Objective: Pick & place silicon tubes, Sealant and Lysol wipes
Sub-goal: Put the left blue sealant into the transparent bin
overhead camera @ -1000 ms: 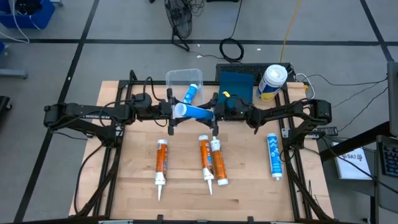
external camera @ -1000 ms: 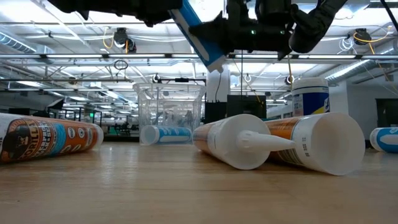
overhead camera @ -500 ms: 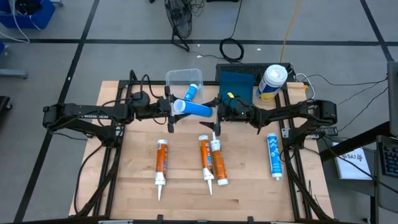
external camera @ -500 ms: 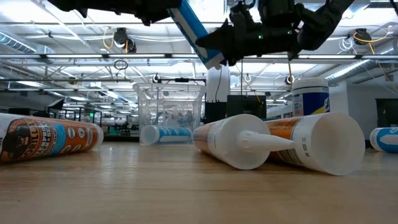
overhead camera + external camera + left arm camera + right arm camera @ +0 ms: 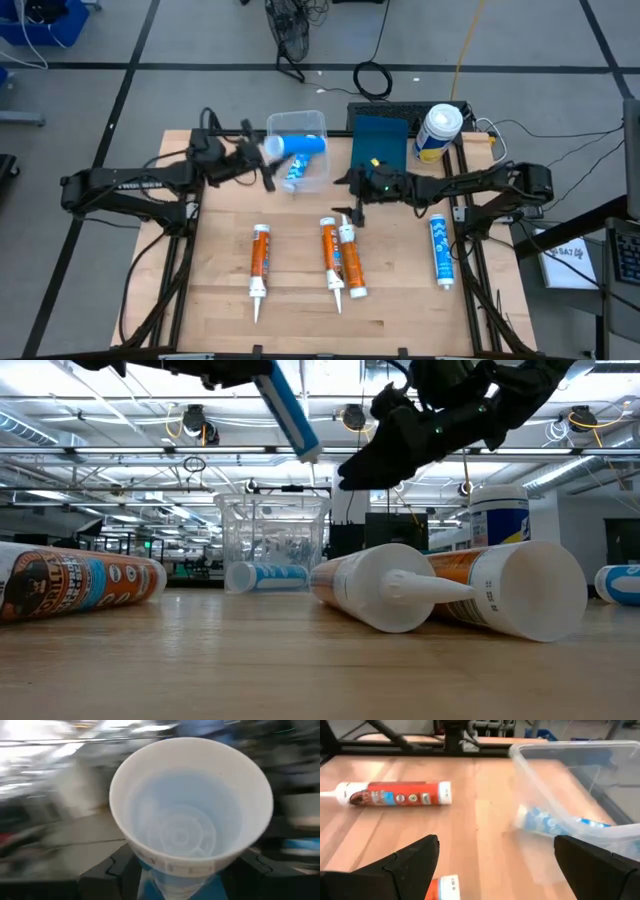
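Left hand lifts a blue tube over the bin

The left hand (image 5: 262, 158) is clenched on the blue tube (image 5: 296, 146), raised above the clear bin (image 5: 318, 128). The right hand (image 5: 350, 196), released, hangs over the table (image 5: 400, 290); the Lysol wipes (image 5: 437, 132) stand beyond it, an orange tube (image 5: 329, 254) near it.
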Controlling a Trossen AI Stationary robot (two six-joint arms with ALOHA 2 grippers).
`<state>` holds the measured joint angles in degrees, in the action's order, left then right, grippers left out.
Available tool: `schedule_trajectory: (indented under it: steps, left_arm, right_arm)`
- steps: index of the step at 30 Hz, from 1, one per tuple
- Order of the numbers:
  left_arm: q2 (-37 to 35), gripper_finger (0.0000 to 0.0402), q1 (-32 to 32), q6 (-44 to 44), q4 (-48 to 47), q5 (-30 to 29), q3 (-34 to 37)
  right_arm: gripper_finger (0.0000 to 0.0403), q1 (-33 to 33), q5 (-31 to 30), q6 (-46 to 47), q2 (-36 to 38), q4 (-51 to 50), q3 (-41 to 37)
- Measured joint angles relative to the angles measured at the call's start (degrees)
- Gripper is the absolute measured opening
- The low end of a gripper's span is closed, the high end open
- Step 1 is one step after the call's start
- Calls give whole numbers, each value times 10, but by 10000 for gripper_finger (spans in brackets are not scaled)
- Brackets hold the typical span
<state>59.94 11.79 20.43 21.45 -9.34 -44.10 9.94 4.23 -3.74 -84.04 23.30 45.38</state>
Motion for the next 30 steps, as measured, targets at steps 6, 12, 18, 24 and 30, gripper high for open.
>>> schedule_trajectory:
  steps: [6, 12, 18, 24, 30]
  left_arm:
    - [-8, 215, 19, -24, -53, -65, 3]
    - [0, 215, 45, -103, -76, -58, 2]
    - [22, 215, 78, -179, -120, -63, 2]
    - [72, 215, 117, -251, -143, 17, 3]
    - [135, 215, 132, -281, -130, 64, 3]
  right_arm:
    - [369, 2, -8, 1, 3, -19, 3]
    - [367, 1, -10, 0, 4, -15, 4]
    - [369, 0, -10, -1, 4, -13, 4]
    - [369, 1, -11, -4, 4, -11, 4]
    - [369, 1, -12, -4, 4, -12, 4]
